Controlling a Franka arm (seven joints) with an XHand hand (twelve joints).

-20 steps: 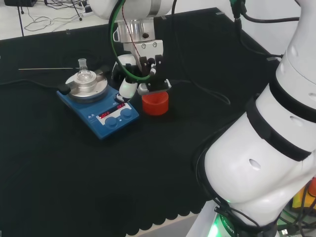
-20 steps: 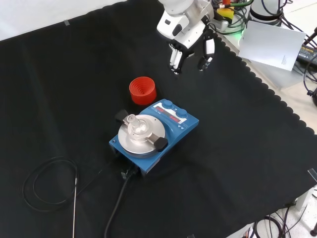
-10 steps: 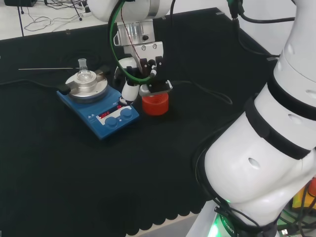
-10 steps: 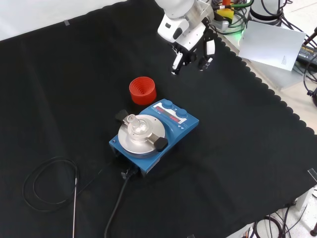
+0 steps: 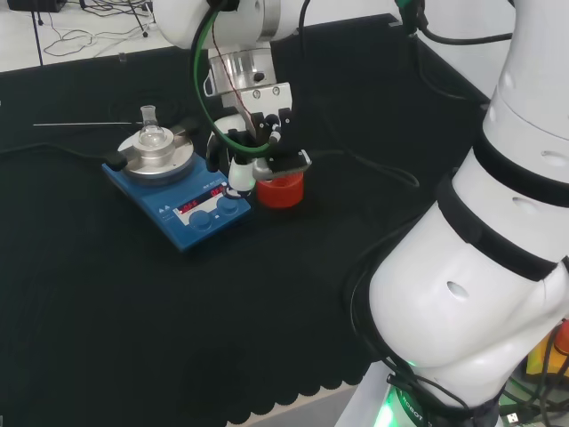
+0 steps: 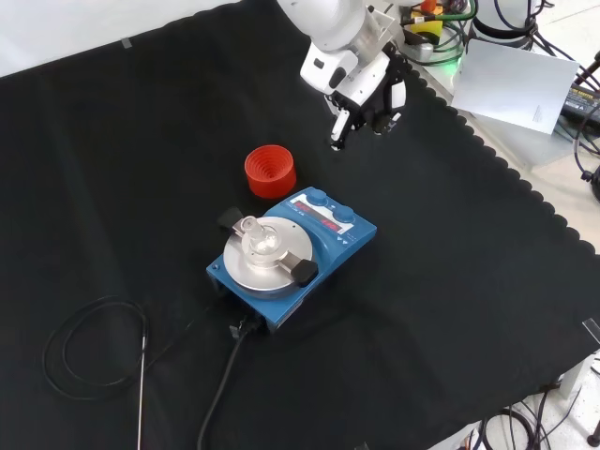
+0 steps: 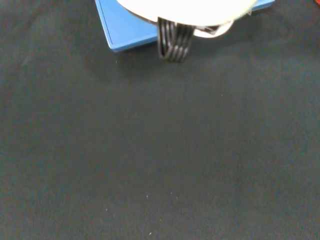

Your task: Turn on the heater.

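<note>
The heater [image 5: 200, 210] is a blue hotplate with two blue knobs, red lit displays and a round silver plate [image 5: 156, 157]. A small glass flask [image 5: 150, 132] stands on that plate. In the head view the hand [image 5: 255, 147] hangs just right of the heater's knob panel, one white finger [image 5: 238, 175] pointing straight down at the panel's right corner. In the front view the hand [image 6: 367, 86] hovers above the cloth beyond the heater [image 6: 298, 248], with its finger [image 6: 337, 132] aimed down and holding nothing. The wrist view catches a blue heater corner [image 7: 129, 33] close below the hand [image 7: 185, 9].
A red ribbed ring stand [image 5: 281, 189] [image 6: 270, 171] sits on the cloth beside the heater, under the hand in the head view. A coiled black cable [image 6: 92, 349] and a thin rod [image 6: 142, 394] lie at the front view's lower left. The arm's white links [image 5: 498, 231] stand at the right.
In the head view the hand has come down and slightly rightward, closer to the heater's knob panel. In the front view its other fingers have drawn in, leaving one pointing down. Heater and stand are unmoved.
</note>
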